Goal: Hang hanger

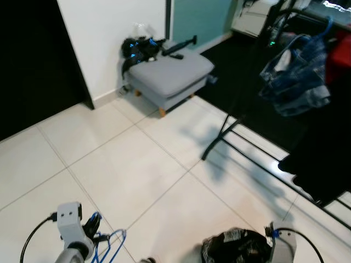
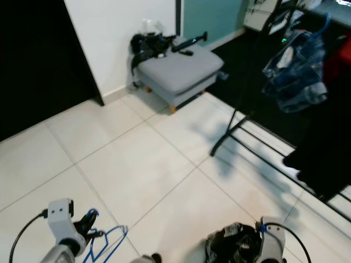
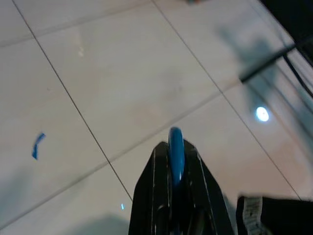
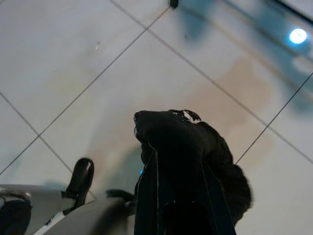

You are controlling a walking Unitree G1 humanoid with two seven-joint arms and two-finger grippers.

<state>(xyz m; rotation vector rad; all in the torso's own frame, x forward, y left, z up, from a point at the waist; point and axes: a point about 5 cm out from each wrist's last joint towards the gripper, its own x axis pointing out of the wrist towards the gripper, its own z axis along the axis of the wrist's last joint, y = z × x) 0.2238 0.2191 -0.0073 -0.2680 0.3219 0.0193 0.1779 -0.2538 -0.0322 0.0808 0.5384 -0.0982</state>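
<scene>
- The two eye views look forward and down from head height, sharing the tiled floor (image 1: 137, 181), grey footstool (image 1: 171, 74) and clothes rack (image 2: 241, 118).
- The left wrist view looks down along the left gripper (image 3: 175, 161) at nearby tiles.
- The right wrist view looks along the right gripper (image 4: 178, 161), floor close below; the dark bundle (image 4: 195, 142) is perhaps cloth.

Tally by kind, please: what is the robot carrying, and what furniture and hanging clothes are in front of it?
Blue hangers: 1, blue hanger in the left gripper
Black bundles: 1, black garment in the right gripper
Footstools: 1, grey footstool
Clothes racks: 1, black rack
Hanging denim items: 1, denim garment
Total: 5
</scene>
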